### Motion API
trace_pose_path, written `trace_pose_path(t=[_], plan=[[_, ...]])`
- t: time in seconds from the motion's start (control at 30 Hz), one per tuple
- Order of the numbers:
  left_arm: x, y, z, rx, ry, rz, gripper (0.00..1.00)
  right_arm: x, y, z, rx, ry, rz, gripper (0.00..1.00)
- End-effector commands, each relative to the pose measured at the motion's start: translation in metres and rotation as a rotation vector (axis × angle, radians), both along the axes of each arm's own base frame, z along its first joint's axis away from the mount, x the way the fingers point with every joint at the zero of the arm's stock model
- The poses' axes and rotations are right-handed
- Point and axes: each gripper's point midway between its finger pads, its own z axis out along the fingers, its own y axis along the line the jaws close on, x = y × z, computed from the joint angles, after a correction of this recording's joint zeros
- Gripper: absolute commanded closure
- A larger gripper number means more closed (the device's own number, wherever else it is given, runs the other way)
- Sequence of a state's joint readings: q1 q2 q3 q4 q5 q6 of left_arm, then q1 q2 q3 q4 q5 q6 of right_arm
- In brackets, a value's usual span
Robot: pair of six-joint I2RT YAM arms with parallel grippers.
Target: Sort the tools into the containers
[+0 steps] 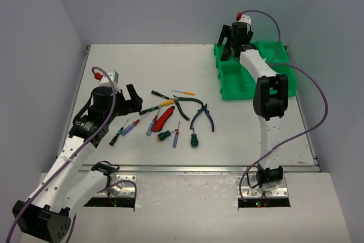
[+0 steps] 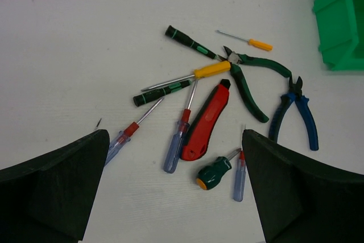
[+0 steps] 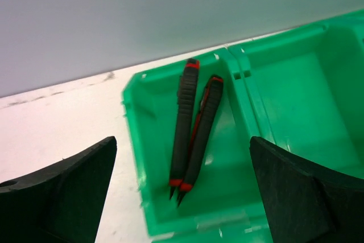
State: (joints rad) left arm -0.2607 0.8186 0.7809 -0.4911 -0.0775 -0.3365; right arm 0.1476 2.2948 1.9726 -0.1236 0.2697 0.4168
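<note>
Two slim red-black tools [image 3: 193,129] lie loose in the far-left compartment of the green tray [image 3: 132,129], handles pointing away. My right gripper [image 3: 183,140] hangs open above them, holding nothing; in the top view it [image 1: 230,41] is over the tray's [image 1: 236,92] back left corner. The other tools lie in a cluster on the table: blue-handled pliers [image 2: 296,115], green-handled pliers [image 2: 250,83], a red knife-like tool [image 2: 206,122], a stubby green screwdriver [image 2: 213,172] and several thin screwdrivers [image 2: 173,149]. My left gripper [image 2: 174,135] is open above the cluster's left edge, its jaws empty.
White walls close in the table at the back and both sides. The tray's other compartments [image 3: 296,101] that show hold nothing. The right arm [image 1: 270,98] reaches across the tray's front right part. A metal strip [image 1: 199,168] runs along the table's near edge.
</note>
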Motion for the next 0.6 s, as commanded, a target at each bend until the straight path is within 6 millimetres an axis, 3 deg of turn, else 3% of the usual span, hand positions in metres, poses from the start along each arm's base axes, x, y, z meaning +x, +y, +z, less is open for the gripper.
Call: trace_pose_path(t=[0.0,0.07,0.2,0.27,0.3,0.37,0.43,0.5,0.57], plan=[[0.014,-0.04,-0.028,-0.043,0.121,-0.189,0.0,-0.062,0.013,0.128,0.075,-0.101,0.089,0.01],[0.015,-0.047,-0.045,-0.033,0.204,-0.192,0.0,-0.106,0.02,0.123,0.1,-0.006,0.15,0.01],[0.025,-0.074,-0.095,0.185,0.427,-0.201,0.0,-0.211,0.04,0.081,0.214,0.181,0.296,0.01],[0.03,-0.082,-0.099,0.234,0.46,-0.206,0.0,-0.245,0.051,0.068,0.269,0.18,0.367,0.01],[0.031,-0.088,-0.115,0.273,0.509,-0.22,0.01,-0.266,0.054,0.051,0.301,0.186,0.39,0.01],[0.038,-0.097,-0.131,0.314,0.554,-0.241,0.04,-0.289,0.06,0.064,0.339,0.125,0.431,0.01],[0.043,-0.112,-0.146,0.361,0.582,-0.273,0.14,-0.313,0.062,0.057,0.368,0.098,0.458,0.01],[0.049,-0.12,-0.153,0.404,0.579,-0.277,0.27,-0.325,0.062,0.049,0.366,0.108,0.474,0.01],[0.056,-0.125,-0.157,0.429,0.569,-0.274,0.34,-0.33,0.063,0.047,0.359,0.123,0.49,0.01]])
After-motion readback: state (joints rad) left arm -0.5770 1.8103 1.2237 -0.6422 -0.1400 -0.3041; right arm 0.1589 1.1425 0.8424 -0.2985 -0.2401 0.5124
